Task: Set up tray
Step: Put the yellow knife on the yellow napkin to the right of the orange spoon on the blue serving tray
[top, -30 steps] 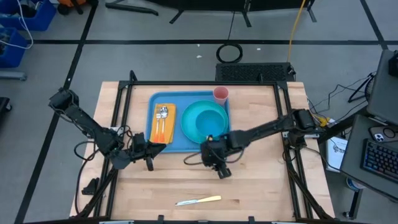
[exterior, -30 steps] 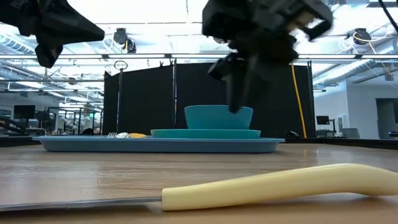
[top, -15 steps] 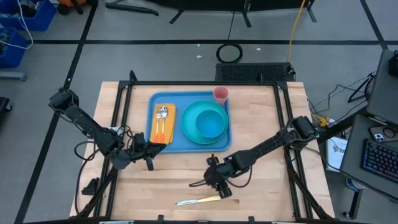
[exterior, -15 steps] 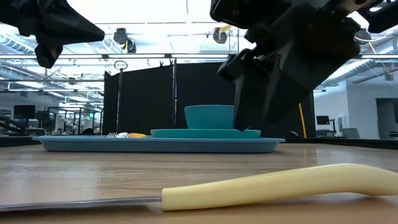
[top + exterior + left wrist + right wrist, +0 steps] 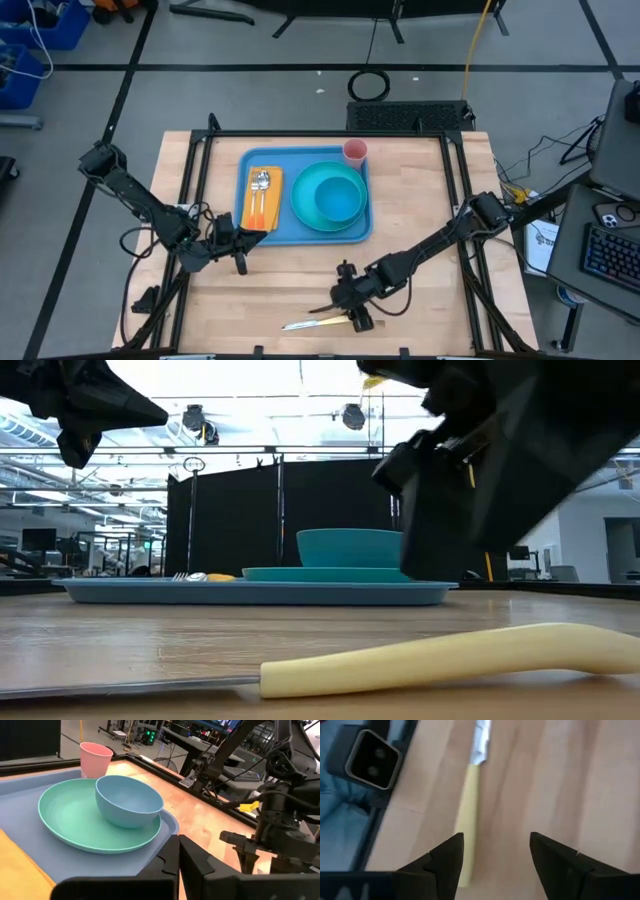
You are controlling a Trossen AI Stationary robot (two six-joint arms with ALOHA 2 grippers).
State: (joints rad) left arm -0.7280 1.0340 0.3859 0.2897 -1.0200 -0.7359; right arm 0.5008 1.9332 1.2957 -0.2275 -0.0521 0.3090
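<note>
2 grippers in frame. Right gripper (image 5: pixel 356 312) low over the wood table (image 5: pixel 420 200), fingers (image 5: pixel 445 865) spread wide, nothing pinched. Knife (image 5: pixel 320 322) flat on the table just beside those fingertips: cream handle (image 5: pixel 468 815) ahead of the gripper and close to 1 finger, off the middle of the gap, metal blade (image 5: pixel 481 742) pointing away past the tips. Cannot tell whether any finger touches the handle. Same handle (image 5: pixel 440 657) across the low view foreground, dark bulk of the right gripper above it.

Left gripper (image 5: pixel 240 260) hovering off the near-left corner of the tray (image 5: pixel 285 232), fingers (image 5: pixel 200 865) pressed together, holding nothing.

Tray well beyond the right fingertips, toward the far side of the table, light blue, flat on the wood. On it: round teal plate (image 5: pixel 318 213) with 1 bowl (image 5: pixel 340 198) on top, yellow napkin (image 5: pixel 262 196) carrying a spoon (image 5: pixel 262 182) and fork, side by side. Pink cup (image 5: pixel 355 152) at the tray's far right corner; cannot tell if on the rim or just outside.
</note>
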